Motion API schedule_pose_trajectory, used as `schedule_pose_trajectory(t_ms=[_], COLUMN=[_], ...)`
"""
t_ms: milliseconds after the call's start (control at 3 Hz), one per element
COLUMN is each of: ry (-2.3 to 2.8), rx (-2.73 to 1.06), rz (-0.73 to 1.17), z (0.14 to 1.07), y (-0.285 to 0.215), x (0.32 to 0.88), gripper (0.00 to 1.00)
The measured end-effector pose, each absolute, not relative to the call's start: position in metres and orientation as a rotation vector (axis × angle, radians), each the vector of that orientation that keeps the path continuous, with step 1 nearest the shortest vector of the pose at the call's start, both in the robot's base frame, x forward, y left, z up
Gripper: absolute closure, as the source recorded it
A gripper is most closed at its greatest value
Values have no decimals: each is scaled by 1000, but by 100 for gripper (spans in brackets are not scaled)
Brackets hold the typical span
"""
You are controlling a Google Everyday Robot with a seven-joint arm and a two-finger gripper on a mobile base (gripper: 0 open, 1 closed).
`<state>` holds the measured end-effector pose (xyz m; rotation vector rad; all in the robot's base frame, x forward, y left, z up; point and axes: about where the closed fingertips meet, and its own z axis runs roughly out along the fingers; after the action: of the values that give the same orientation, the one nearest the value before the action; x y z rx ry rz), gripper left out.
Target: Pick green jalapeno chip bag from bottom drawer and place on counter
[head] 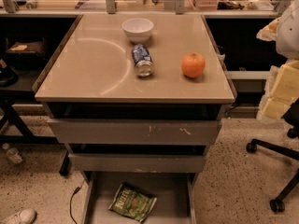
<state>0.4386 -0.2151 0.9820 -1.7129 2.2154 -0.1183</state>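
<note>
The green jalapeno chip bag lies flat on the grey floor of the bottom drawer, which is pulled open at the bottom of the view. The bag sits left of the drawer's middle, with white lettering facing up. The counter is the glossy beige cabinet top above it, with a curved arc mark. My gripper is at the right edge of the view, level with the counter's front and to the right of the cabinet. It is far from the bag and holds nothing that I can see.
On the counter stand a white bowl, a blue-and-silver can lying on its side, and an orange. Two upper drawers are slightly open. An office chair base stands at the right, and a cable lies left of the drawer.
</note>
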Motion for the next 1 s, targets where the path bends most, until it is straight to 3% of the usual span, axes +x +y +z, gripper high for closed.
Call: schedule_pose_trajectory(t_ms=[1000], ry=[2247], rx=[-1667], rz=[-93], z=[959], y=[-198], x=[411], gripper=[0])
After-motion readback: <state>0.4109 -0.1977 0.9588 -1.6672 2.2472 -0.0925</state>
